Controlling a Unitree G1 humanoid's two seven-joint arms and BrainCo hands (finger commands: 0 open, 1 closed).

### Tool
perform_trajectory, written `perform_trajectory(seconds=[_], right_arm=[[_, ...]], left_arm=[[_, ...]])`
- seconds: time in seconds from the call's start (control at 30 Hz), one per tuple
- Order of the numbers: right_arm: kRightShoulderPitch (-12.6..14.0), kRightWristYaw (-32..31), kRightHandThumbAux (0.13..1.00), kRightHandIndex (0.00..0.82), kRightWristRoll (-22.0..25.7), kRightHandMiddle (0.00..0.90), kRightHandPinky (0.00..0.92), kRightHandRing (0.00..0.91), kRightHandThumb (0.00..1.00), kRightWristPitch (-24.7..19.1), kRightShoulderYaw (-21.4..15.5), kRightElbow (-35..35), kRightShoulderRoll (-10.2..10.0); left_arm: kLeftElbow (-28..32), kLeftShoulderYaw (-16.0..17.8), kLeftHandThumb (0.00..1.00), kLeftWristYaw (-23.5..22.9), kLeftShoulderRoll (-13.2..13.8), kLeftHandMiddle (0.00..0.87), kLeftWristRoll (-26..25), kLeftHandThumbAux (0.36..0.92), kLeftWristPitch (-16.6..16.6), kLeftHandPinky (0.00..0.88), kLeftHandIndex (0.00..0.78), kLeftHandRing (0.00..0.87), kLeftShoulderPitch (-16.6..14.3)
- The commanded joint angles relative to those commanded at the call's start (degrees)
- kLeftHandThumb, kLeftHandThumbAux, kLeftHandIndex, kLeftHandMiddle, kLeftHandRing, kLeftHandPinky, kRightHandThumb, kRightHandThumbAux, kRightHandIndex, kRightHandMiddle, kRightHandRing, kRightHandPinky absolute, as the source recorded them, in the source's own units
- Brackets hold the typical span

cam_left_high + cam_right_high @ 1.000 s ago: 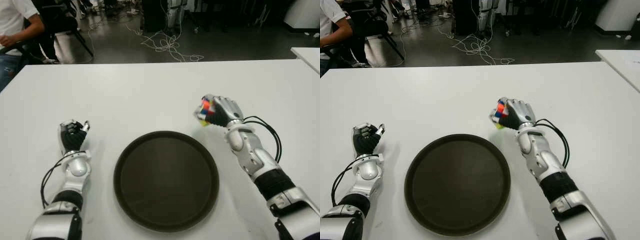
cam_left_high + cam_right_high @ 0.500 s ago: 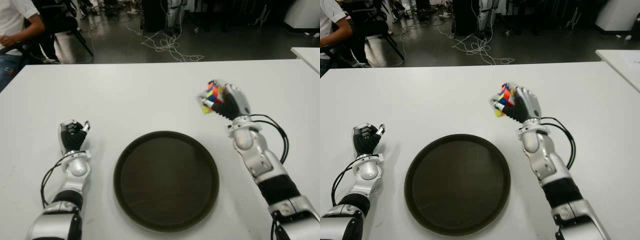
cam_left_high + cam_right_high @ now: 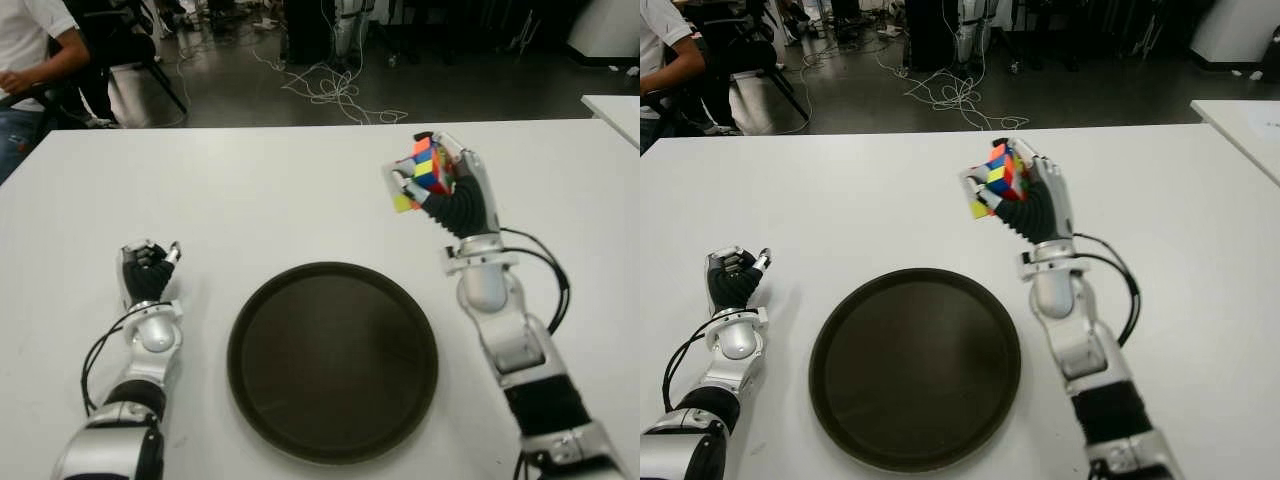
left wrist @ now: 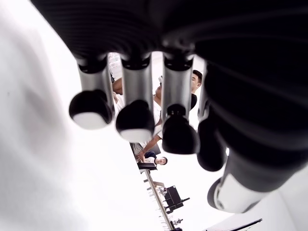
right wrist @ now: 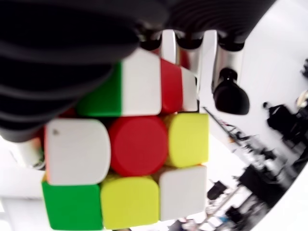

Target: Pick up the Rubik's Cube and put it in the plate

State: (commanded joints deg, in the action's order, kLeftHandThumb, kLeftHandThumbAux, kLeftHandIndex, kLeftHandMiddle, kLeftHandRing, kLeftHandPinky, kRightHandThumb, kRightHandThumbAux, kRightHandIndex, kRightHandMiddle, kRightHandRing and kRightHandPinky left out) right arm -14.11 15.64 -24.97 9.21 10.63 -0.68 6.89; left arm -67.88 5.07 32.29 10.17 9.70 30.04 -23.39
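Observation:
My right hand [image 3: 445, 185] is raised above the white table [image 3: 300, 190], shut on the Rubik's Cube [image 3: 418, 172], whose blue, yellow and orange tiles face left. Up close in the right wrist view the cube [image 5: 127, 159] fills the palm with fingers [image 5: 230, 91] wrapped round it. The hand and cube hang behind the right rim of the dark round plate [image 3: 332, 360], which lies near the table's front. My left hand [image 3: 145, 270] shows left of the plate, fingers [image 4: 137, 120] curled and holding nothing.
A person [image 3: 25, 50] sits at the far left beyond the table. Cables [image 3: 335, 90] lie on the dark floor behind. The corner of a second white table [image 3: 615, 108] shows at the far right.
My right hand has lifted the cube higher and turned upright, moving slightly back and left. The left hand has stayed still.

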Motion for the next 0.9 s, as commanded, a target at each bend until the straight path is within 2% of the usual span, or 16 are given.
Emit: perform_trajectory(seconds=[0.33,0.57,0.9], right_arm=[[2.9,-1.6,0.726,0.437,-3.7,0.792,0.803,0.811,0.685,3.1,4.5,0.1,-0.5],[4.2,-7.9,0.728,0.437,-0.3,0.792,0.809,0.814,0.684,8.9,6.7,-1.7,1.6],[4.5,-15.3,0.732,0.436,0.2,0.800,0.816,0.816,0.683,11.4,9.1,-2.7,3.3]], left_arm=[[-0.2,0.3,0.383,0.0,-0.1,0.842,-0.3,0.756,-0.6,0.858,0.692,0.851,-0.2],[-0.1,0.2,0.367,0.0,-0.1,0.847,-0.2,0.767,-0.5,0.863,0.704,0.855,-0.2],[0.1,0.3,0.387,0.2,-0.3,0.853,-0.3,0.757,-0.8,0.872,0.709,0.861,-0.2]])
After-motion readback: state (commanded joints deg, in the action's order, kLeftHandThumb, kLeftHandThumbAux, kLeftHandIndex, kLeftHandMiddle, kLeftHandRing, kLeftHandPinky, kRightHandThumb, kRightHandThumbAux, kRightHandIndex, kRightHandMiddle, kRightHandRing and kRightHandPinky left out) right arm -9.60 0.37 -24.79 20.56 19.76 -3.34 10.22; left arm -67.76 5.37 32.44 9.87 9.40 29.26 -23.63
